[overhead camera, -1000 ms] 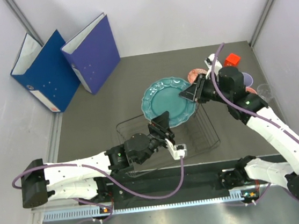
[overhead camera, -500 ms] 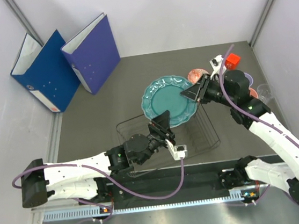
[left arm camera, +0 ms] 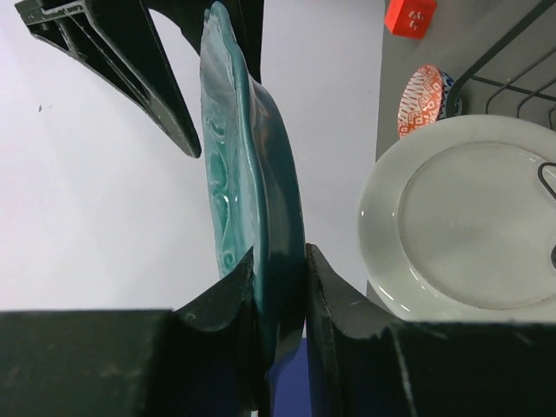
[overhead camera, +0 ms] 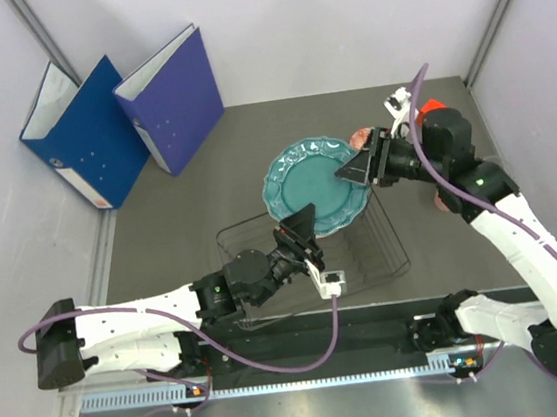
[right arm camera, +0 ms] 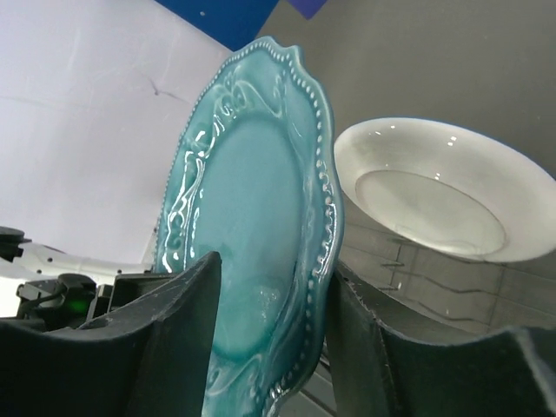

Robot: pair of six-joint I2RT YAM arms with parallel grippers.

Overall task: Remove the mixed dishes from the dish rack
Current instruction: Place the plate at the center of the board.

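Teal plate [overhead camera: 312,190] stands on edge over the far half of the rack [overhead camera: 385,257], its face tipped toward the near side, with a claw at two points of its rim. Nearest, the left arm [overhead camera: 140,320] lies low along the table's near edge, stretched rightward from its base, the forearm angling up and away over the rack's near-left corner. The left gripper [overhead camera: 300,224] is clamped on the teal plate's lower rim; in its wrist view both fingers [left arm camera: 221,295] press flat against the two faces with no gap. Whether the rim rests in a slot cannot be told. Beside the teal plate, a white plate [right arm camera: 434,200] leans among the rack's wires. The right arm [overhead camera: 524,241] rises from the near-right corner, bends at the elbow and reaches leftward, so the right gripper [overhead camera: 355,172] meets the upper right rim. Its jaws stand parted, one on each side of the rim, gripping nothing. Just beyond it sit a bowl [overhead camera: 359,139] and a red block [overhead camera: 432,108]. Farthest, at the back left, two blue binders [overhead camera: 83,130] stand upright.
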